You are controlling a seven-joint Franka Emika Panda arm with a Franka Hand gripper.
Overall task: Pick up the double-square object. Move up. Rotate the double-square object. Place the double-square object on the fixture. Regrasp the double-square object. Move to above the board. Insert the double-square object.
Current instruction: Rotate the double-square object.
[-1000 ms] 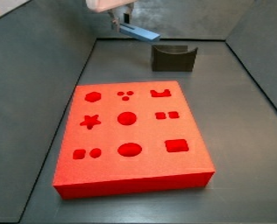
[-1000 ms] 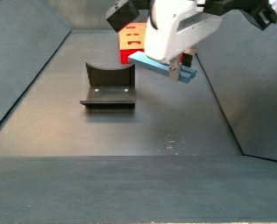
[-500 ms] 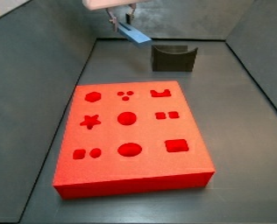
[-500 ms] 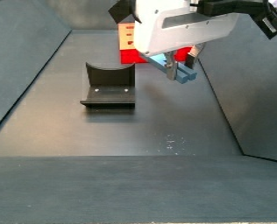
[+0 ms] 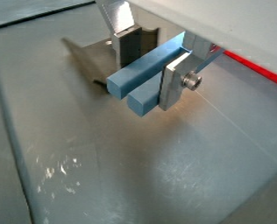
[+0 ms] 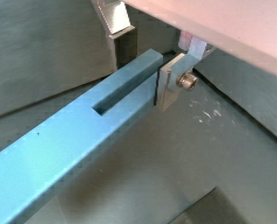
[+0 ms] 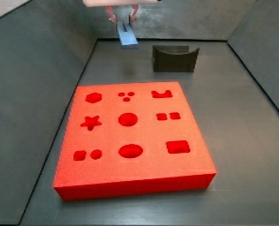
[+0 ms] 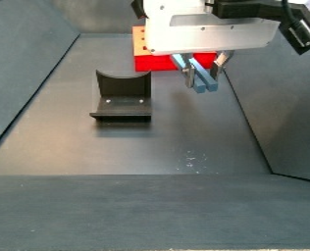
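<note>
Hanging up in the air, the double-square object [image 8: 201,77] is pinched between the two fingers [image 5: 175,77] of the gripper [image 7: 128,19], tilted. It touches nothing else. The fixture [image 8: 121,95] sits on the dark floor beside it. The board [image 7: 132,136] lies flat, well apart from the gripper.

Double-square object aloft, fixture and board on the floor

The blue-grey double-square object [image 5: 145,74] hangs tilted in the hand [image 8: 197,71] — beside the dark notched fixture [image 7: 174,58]; the red board [image 7: 132,137] lies flat, apart.
</note>
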